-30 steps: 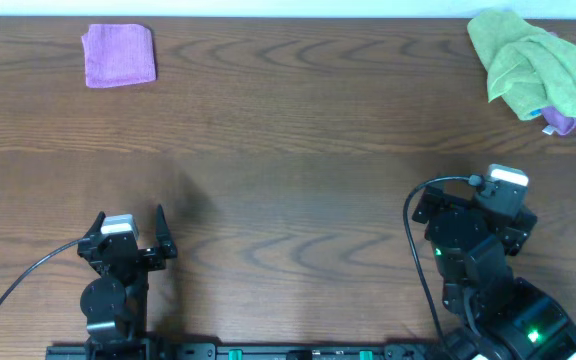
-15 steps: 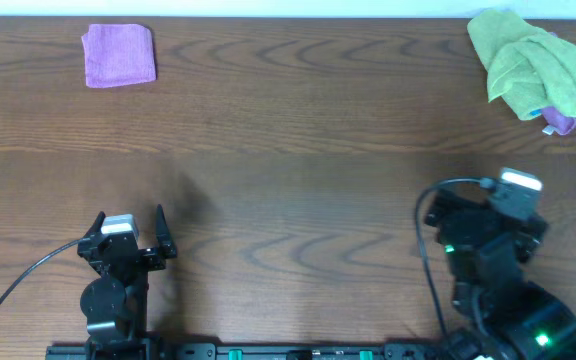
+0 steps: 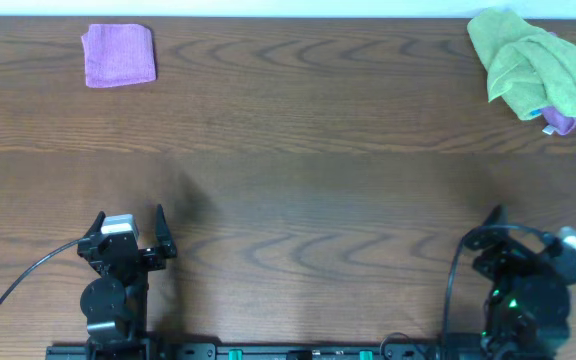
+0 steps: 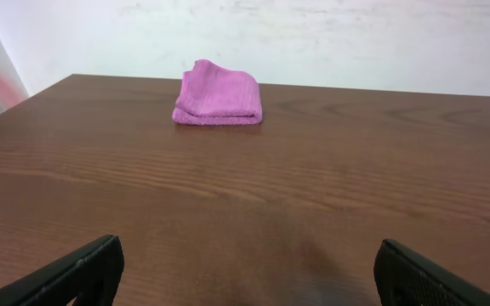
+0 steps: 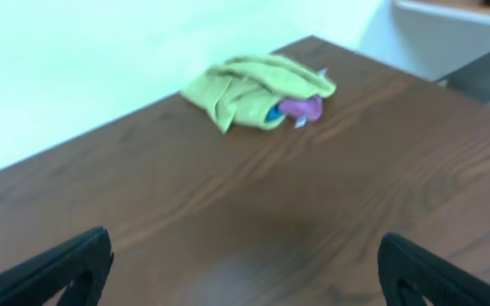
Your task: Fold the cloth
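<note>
Dark brown wooden table (image 3: 298, 150) carrying two lots of cloth along its far edge.
A purple cloth (image 3: 119, 55) lies folded into a neat square near the far left corner, flat on the wood. Near the far right corner a green cloth (image 3: 528, 65) sits in a crumpled heap, with a purple scrap (image 3: 560, 123) and a bit of blue poking out from under its near right side. The two lots are well apart. The wood grain runs left to right along the top.

The folded cloth (image 3: 119, 55) is purple, the crumpled cloth (image 3: 528, 62) yellow-green, the table (image 3: 288, 130) dark brown wood-grain.
</note>
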{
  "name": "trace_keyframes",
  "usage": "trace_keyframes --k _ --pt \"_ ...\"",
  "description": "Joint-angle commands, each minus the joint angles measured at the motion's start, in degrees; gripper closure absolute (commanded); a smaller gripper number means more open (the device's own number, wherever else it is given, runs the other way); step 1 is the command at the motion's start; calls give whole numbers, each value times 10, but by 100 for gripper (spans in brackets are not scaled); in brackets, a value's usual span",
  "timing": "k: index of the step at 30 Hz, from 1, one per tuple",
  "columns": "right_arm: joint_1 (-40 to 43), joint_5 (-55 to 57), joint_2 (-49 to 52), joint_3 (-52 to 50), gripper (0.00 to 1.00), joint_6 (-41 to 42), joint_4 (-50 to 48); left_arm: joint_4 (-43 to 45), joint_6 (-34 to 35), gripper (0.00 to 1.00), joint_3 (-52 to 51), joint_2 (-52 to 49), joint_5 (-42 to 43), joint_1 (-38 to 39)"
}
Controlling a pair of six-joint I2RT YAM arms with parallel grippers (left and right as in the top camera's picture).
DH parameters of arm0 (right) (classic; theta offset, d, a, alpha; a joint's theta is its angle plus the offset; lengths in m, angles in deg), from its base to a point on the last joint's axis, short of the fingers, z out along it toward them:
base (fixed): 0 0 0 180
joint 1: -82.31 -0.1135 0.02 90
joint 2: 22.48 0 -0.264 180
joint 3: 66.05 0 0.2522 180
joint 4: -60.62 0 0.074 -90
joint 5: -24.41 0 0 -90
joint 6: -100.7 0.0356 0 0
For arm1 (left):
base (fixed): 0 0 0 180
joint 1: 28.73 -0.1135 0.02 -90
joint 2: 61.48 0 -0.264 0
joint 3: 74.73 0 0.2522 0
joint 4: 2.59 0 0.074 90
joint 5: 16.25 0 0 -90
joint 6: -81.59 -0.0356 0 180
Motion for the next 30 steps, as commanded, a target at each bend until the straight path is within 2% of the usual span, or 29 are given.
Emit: trace_keyframes --k 1,10,30 --pt "-6 -43 -36 -44 1 -20 -14 -4 -8 5 -18 5 -2 2" --pt "-25 -49 -100 -121 1 -20 -28 -4 -8 4 -18 5 -2 2" --pt "-25 -83 -99 -186 1 -18 -30 -4 -8 5 -18 5 -2 2"
